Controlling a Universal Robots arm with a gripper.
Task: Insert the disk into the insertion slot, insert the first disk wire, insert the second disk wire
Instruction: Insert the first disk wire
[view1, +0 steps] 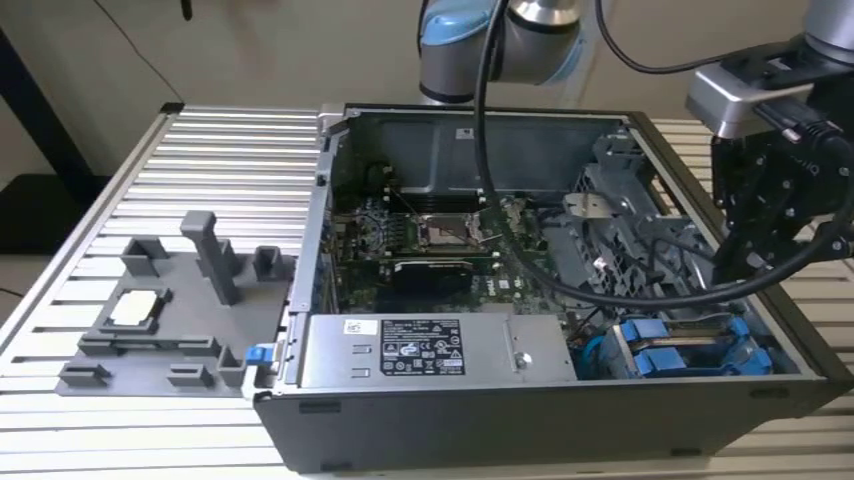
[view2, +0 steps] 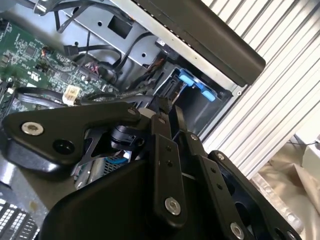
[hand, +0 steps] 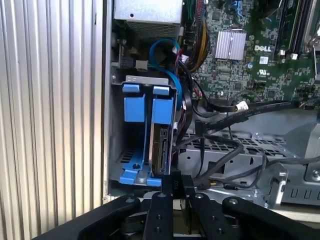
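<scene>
In the first wrist view the disk stands on edge in the insertion slot of the grey drive cage, held in its blue carrier. Another blue carrier sits beside it. My gripper is right at the disk's near end, fingers drawn together on a small black plug. A black disk wire runs along the disk's side to that plug. In the exterior view the gripper hangs over the blue-trimmed cage at the case's right corner. The second wrist view shows the gripper's black linkage above the cage.
The open case holds a green motherboard, a silver processor socket and a grey labelled power-supply box. Loose black cables lie on the perforated cage. A grey fixture stands on the ribbed table at the exterior view's left.
</scene>
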